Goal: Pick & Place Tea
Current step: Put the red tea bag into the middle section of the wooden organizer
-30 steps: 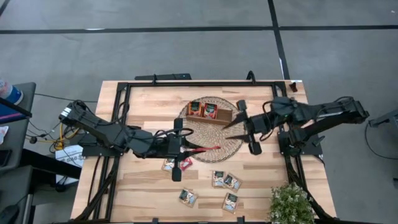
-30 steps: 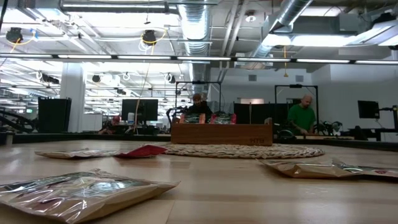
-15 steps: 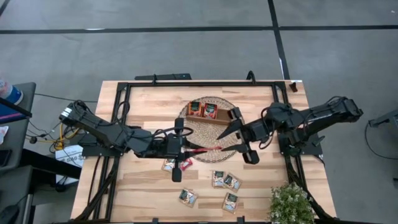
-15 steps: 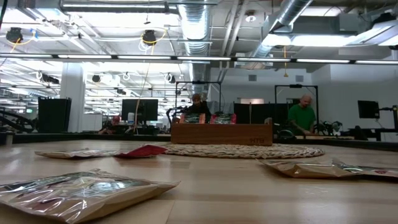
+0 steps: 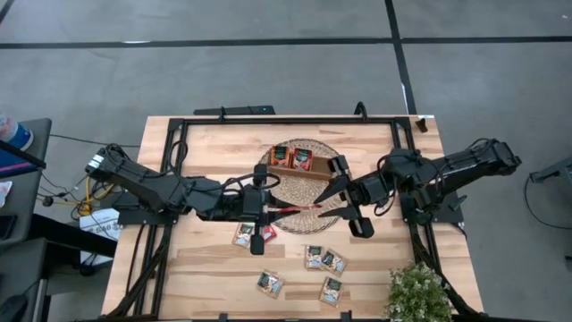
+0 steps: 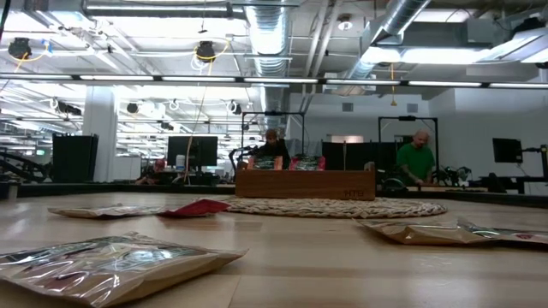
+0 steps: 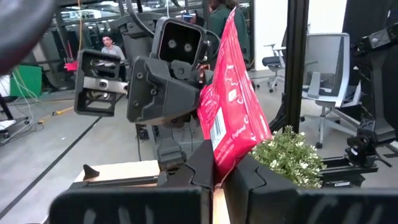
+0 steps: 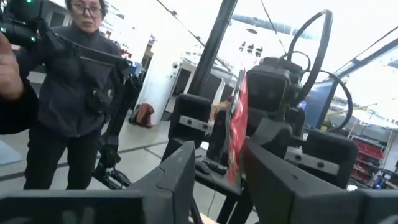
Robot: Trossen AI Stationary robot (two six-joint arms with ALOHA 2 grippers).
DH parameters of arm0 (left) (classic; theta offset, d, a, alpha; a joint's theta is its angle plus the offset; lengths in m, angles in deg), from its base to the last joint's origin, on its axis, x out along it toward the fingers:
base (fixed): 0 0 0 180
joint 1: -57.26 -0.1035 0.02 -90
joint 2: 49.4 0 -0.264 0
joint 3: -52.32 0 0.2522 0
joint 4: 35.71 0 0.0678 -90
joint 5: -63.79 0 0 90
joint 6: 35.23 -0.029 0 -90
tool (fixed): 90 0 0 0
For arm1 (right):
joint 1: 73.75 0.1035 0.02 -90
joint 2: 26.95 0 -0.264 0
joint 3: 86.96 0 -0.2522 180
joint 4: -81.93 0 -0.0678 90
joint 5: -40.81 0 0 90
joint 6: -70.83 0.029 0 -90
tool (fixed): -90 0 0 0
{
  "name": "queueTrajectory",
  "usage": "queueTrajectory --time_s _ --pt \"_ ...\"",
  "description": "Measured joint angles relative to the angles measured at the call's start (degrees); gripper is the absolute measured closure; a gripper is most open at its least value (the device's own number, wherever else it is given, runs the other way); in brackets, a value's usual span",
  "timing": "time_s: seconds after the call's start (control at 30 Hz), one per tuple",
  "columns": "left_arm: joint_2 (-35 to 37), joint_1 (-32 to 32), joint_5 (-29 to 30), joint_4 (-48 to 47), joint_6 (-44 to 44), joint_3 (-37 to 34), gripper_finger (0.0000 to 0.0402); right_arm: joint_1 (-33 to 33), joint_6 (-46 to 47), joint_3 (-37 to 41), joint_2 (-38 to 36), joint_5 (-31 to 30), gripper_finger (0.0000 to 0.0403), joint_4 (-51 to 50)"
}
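My left gripper (image 5: 271,212) is above the table's middle, shut on a red tea sachet (image 5: 295,211) that sticks out toward the right arm. My right gripper (image 5: 329,204) is open. Its fingers stand on either side of the sachet's free end (image 8: 238,124) without touching it. A brown wooden tray (image 5: 308,168) with red and green sachets in it rests on the round wicker mat (image 5: 295,192). Several more sachets lie flat on the near half of the table, such as two (image 5: 243,235) (image 5: 322,259). Neither gripper shows in the low view. My left gripper pinches the red sachet between its two fingers by one end (image 7: 217,163). The fingers are level and come from the table's left. The sachet stands on edge, lifted clear of the table, with its free end (image 7: 236,74) pointing at the right gripper.
A potted plant (image 5: 417,293) stands at the near right corner. Black frame rails (image 5: 179,161) run along the table's left, right and far sides. In the low view, sachets (image 6: 111,263) (image 6: 428,231) lie in front of the mat (image 6: 334,207). People are in the room beyond.
My right gripper has moved toward the table's near edge, up to the held sachet, and its open fingers now flank the free end. My left gripper has kept its hold, shifting only slightly with the sachet.
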Motion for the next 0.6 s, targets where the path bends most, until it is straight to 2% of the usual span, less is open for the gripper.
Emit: queueTrajectory --time_s 0.1,0.17,0.23,0.47,0.6 --pt "0.0 -0.7 -1.1 0.0 0.5 0.0 0.0397 0.0 -0.5 0.0 0.0 0.0 0.0311 1.1" --pt "0.0 -1.1 -2.2 -0.1 0.8 0.0 0.0397 0.1 -2.0 0.0 0.0 0.0 0.0363 1.1" --pt "-0.1 -1.4 -3.0 -0.2 1.1 0.0 0.0397 0.4 -2.9 -0.8 0.0 -0.1 0.0390 0.0" --pt "-0.1 -1.8 -3.3 -0.4 2.5 0.0 0.0394 0.4 -2.9 -3.3 0.9 -0.7 0.0402 -4.0" --pt "-0.1 -1.8 -2.6 -0.3 4.0 0.0 0.0370 0.3 -2.7 -3.4 0.8 -2.2 0.0403 -4.6"
